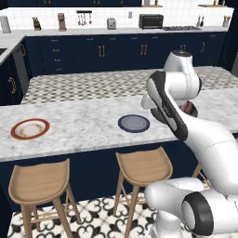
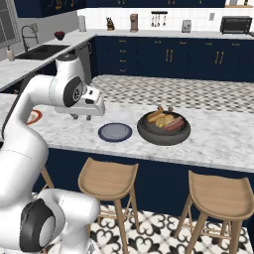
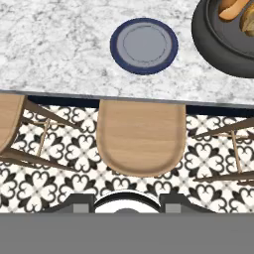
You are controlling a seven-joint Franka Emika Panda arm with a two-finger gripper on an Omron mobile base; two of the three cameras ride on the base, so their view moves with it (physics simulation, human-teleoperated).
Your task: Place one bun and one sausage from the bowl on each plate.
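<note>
Wooden bar stools [image 3: 141,136] stand before a white marble surface [image 1: 79,125]. On it, a wide dark grey bowl [image 2: 163,130] holds buns and a sausage lying lengthwise toward the dark blue round plate [image 2: 115,132] just beside it; a red-rimmed white plate [image 1: 30,128] sits well apart. The tool [image 2: 82,117] is open.

A dark bowl [image 2: 163,130] of buns and sausages sits beside an empty navy plate [image 2: 115,132]; the red-rimmed plate [image 1: 30,128] lies well apart.

Counter [image 1: 83,123]: marbled white island top.
Plates: red-rimmed plate [image 1: 30,128] far left, navy plate [image 1: 134,123] near middle, well apart.
Stools [image 1: 39,183]: 3 wooden, below the counter edge.
</note>
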